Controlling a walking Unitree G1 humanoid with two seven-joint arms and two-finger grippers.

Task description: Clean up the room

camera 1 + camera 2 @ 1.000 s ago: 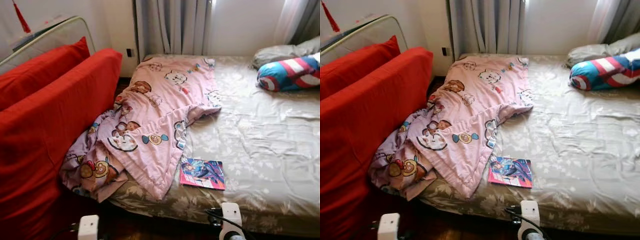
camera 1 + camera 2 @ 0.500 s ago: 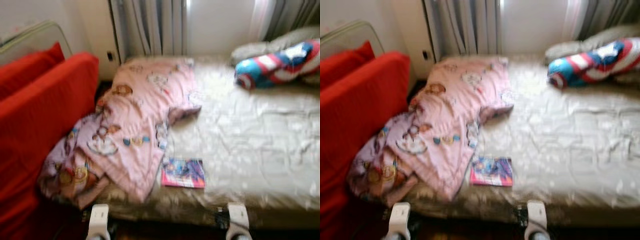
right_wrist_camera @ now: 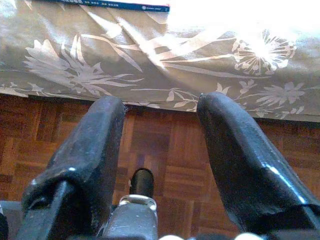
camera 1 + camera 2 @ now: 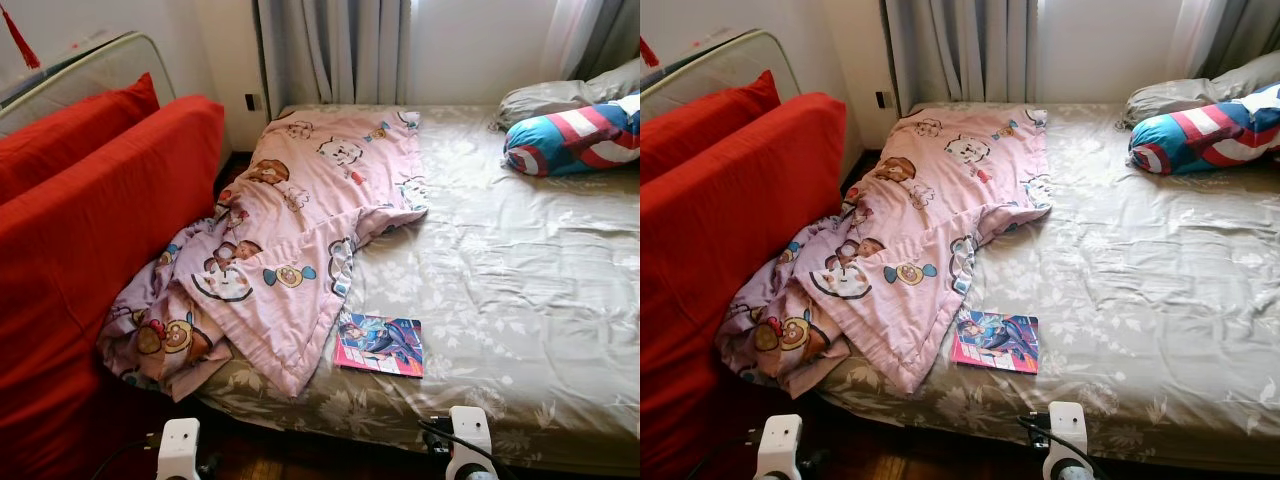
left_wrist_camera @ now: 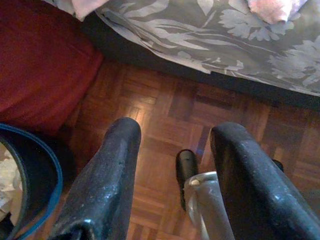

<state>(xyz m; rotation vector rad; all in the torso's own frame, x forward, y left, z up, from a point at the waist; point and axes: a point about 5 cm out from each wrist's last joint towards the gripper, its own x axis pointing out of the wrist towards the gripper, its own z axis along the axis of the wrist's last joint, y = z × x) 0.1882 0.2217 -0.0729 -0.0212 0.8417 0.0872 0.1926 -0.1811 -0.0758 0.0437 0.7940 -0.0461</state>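
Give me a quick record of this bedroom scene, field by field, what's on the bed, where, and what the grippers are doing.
bed: grey floral sheet, rumpled
blanket: pink cartoon blanket crumpled on the bed's left side, one end spilling over the edge
book: colourful book flat near the bed's front edge, beside the blanket
pillows: striped red, white and blue pillow at the far right, grey pillow behind it
left of bed: red cushions
left gripper: open, empty, over the wood floor
right gripper: open, empty, at the bed's edge
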